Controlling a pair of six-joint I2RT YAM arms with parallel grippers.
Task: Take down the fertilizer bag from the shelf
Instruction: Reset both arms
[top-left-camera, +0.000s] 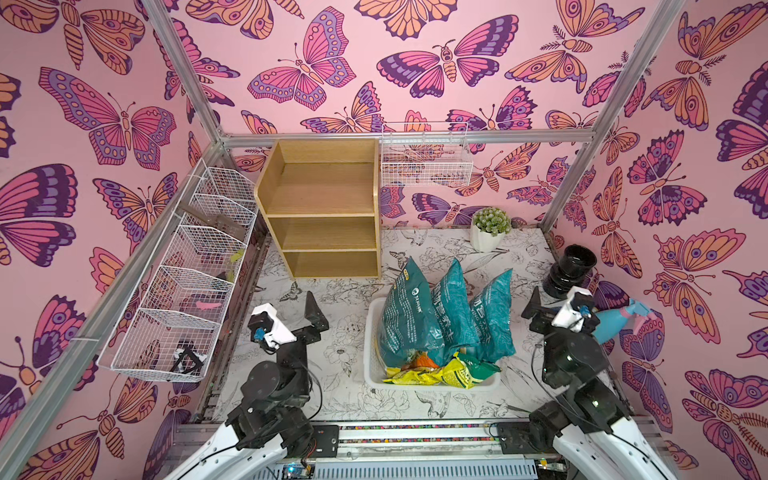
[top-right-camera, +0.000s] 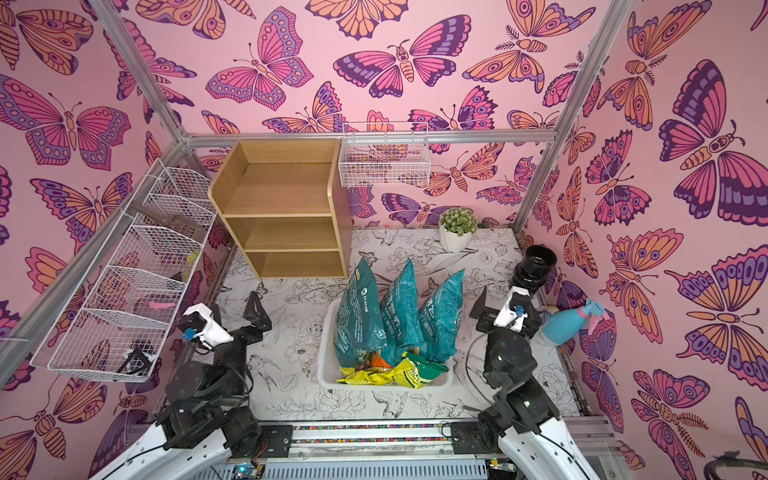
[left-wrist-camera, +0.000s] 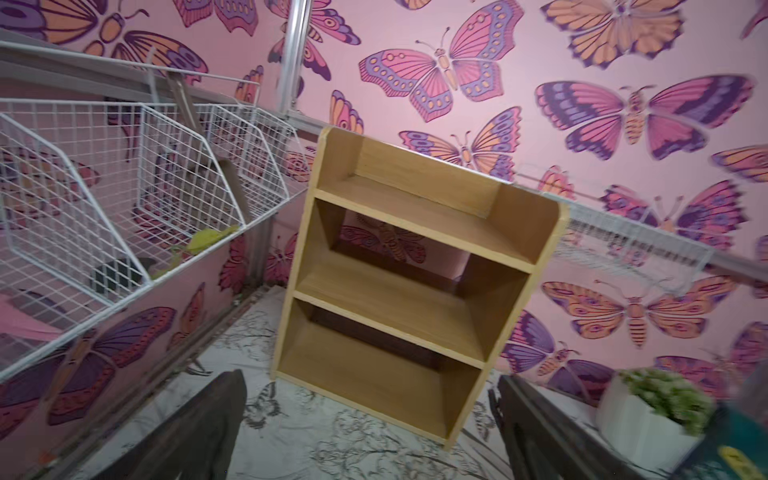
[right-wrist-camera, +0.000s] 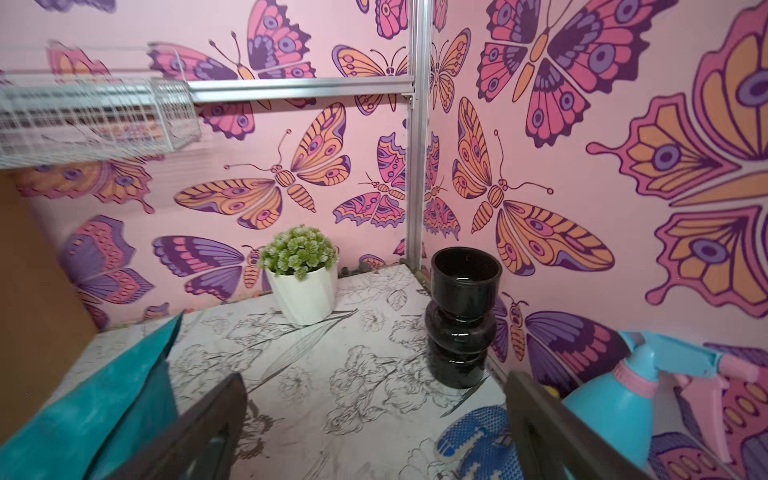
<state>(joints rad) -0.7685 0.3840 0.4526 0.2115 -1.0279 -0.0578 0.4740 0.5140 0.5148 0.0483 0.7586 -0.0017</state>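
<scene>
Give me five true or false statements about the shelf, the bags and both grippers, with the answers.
1. All three tiers of the shelf are bare. True.
2. Three teal bags stand in the white bin. True.
3. The left gripper is shut on a bag. False: it is open and holds nothing.
4. The potted plant sits on the shelf's top tier. False: it stands on the table.
5. The right gripper is open. True.

Blurry plant pot, L wrist cam.
</scene>
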